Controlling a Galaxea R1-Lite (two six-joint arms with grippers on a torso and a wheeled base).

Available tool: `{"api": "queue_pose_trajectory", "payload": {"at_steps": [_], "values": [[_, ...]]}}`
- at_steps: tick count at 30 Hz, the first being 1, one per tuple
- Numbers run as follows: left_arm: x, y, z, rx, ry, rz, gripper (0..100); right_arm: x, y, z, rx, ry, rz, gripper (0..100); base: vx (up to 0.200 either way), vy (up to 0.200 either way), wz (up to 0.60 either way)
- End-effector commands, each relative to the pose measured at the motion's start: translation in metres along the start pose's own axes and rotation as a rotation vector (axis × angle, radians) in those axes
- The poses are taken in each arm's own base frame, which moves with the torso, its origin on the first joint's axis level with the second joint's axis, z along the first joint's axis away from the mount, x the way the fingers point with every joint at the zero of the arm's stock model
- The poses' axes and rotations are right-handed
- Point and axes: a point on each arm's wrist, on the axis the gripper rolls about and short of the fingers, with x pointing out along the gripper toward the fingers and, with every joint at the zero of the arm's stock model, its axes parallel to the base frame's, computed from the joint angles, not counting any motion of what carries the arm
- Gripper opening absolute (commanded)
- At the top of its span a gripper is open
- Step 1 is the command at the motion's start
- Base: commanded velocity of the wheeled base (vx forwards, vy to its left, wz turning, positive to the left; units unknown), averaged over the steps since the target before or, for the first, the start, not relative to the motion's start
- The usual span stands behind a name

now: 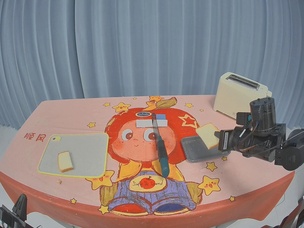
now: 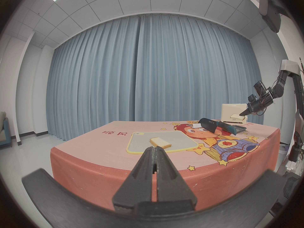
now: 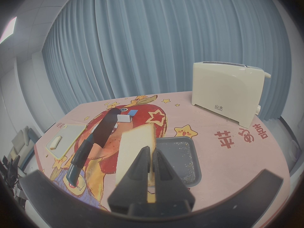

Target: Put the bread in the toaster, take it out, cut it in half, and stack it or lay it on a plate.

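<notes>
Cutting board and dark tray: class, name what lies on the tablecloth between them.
A knife, blade resting on a small white block, lies between the cutting board and tray, seen in the head view.

Bare tablecloth (image 1: 207, 117) between grey tray (image 1: 192, 151) and toaster (image 1: 237, 95); knife (image 1: 160, 144) on white block (image 1: 144, 123) across mid-table.

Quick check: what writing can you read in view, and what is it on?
"顺风", red, on the tablecloth beside the cutting board.
"Safe & Sound", on the cloth's cartoon figure, by the knife handle.
Dark oval label above the figure's face: too small to read.
Red characters on the cloth near the toaster: unreadable.
Toaster's side: a maker's mark, two small dark characters.
Knife blade: white print, too small to read.
</notes>
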Motion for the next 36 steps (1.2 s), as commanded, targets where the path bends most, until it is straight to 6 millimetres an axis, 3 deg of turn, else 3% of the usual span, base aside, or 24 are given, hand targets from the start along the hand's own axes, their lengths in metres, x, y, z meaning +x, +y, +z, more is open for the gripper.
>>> {"api": "queue_pose_trajectory", "payload": {"at_steps": [1,36], "values": [[0.001,0.000,-0.005,-0.001,0.019,0.000,0,0.002,-0.001,0.000,0.001,0.003,-0.005,0,0.000,0.000,0.00],[0.001,0.000,-0.005,-0.001,0.019,0.000,0,0.031,-0.001,-0.018,-0.011,0.071,-0.091,0,0.000,0.000,0.00]]}}
